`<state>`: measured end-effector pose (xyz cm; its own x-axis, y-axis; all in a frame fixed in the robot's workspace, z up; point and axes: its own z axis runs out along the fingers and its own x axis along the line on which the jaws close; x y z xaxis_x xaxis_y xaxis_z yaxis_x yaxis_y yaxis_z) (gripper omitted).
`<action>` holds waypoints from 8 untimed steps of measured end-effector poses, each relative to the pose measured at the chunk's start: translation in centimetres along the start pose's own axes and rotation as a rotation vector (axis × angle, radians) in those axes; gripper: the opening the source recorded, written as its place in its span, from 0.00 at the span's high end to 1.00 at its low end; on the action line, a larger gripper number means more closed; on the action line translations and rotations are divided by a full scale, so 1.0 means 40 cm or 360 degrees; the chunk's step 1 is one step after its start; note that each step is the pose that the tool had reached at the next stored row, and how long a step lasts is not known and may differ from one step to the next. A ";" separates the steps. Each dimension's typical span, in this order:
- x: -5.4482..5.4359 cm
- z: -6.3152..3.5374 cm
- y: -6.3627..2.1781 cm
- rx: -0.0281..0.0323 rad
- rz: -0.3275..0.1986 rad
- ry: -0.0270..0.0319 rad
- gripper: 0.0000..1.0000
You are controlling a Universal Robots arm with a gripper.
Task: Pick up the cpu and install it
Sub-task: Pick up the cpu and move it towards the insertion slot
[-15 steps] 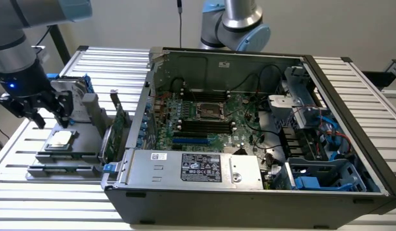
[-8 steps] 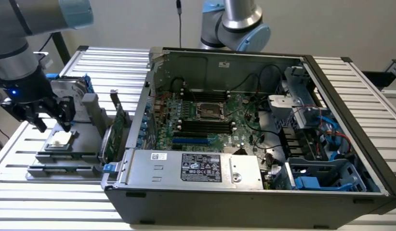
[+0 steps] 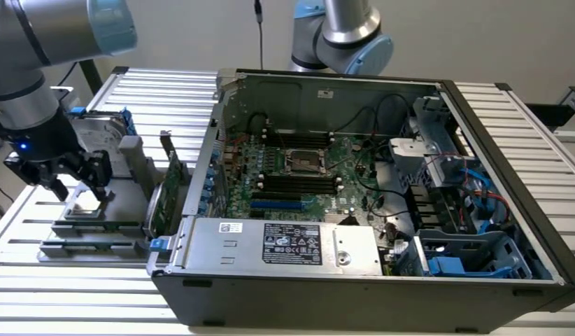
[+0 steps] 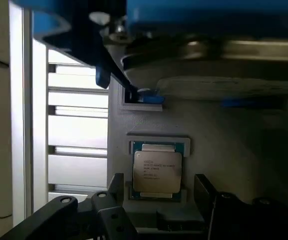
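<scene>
Starting at the exterior view's left: got the gripper (image 3: pixel 80 190) down low over a grey holder (image 4: pixel 223 150), with the fingers (image 4: pixel 117 186) spread wide and straddling the cpu (image 4: pixel 157 171). Not touching it, as far as can be told. Can see the cpu lying flat in the holder's little pocket, silver lid up.

Looks light, stiff and slick on top, so probably best to pinch it by two opposite edges, square and gentle. Likely fragile underneath too, so worth keeping level.

Just behind the holder, seeing a hard drive (image 3: pixel 96 129); just right of it, a green card (image 3: pixel 168 185) stood on edge. Further right, an open case (image 3: pixel 493 175) with the socket (image 3: pixel 304 162) mid-board, well apart from the cpu. So not yet installed.
</scene>
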<state>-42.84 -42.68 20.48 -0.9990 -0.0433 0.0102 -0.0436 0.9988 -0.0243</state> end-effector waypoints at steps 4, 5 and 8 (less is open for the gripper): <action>-0.003 0.017 -0.002 0.00000 0.0008 0.00005 0.33; -0.003 0.021 -0.002 0.00001 0.0011 0.00006 0.33; -0.004 0.028 -0.002 0.00000 0.0021 0.00009 0.33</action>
<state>-42.68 -42.79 19.35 -0.9995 -0.0302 0.0105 -0.0304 0.9992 -0.0244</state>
